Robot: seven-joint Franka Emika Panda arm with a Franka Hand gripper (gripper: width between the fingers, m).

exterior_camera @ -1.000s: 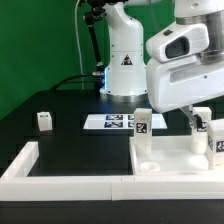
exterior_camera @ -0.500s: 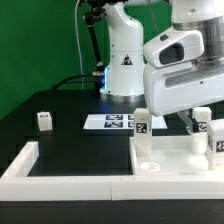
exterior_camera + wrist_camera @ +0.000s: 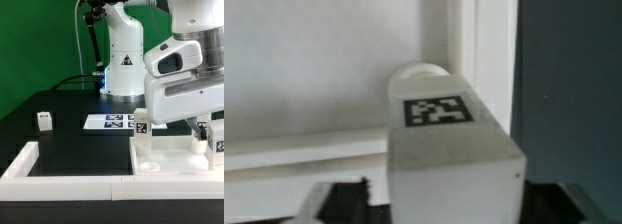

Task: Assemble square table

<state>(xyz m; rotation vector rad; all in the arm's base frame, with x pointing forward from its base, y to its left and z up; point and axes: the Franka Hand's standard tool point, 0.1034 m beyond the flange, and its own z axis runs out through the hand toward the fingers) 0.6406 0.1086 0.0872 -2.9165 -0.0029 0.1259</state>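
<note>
The white square panel (image 3: 172, 160) with a raised rim lies at the exterior view's right. One tagged leg (image 3: 142, 124) stands at its far left corner, and another (image 3: 219, 141) shows at the right edge. A third leg (image 3: 43, 120) lies loose on the black table at the left. My gripper (image 3: 204, 125) hangs over the panel's right part, mostly hidden by the hand. In the wrist view my gripper (image 3: 457, 204) is closing around an upright tagged leg (image 3: 441, 112), with a dark finger (image 3: 345, 204) at each side of it, over the panel's rim (image 3: 464, 40).
The marker board (image 3: 110, 122) lies flat behind the panel. The long white L-shaped wall (image 3: 60, 178) runs along the front and left. The robot's base (image 3: 124, 62) stands at the back, before a green backdrop.
The arm has moved slightly lower. The hand now covers part of the leg that showed at the panel's far right.
</note>
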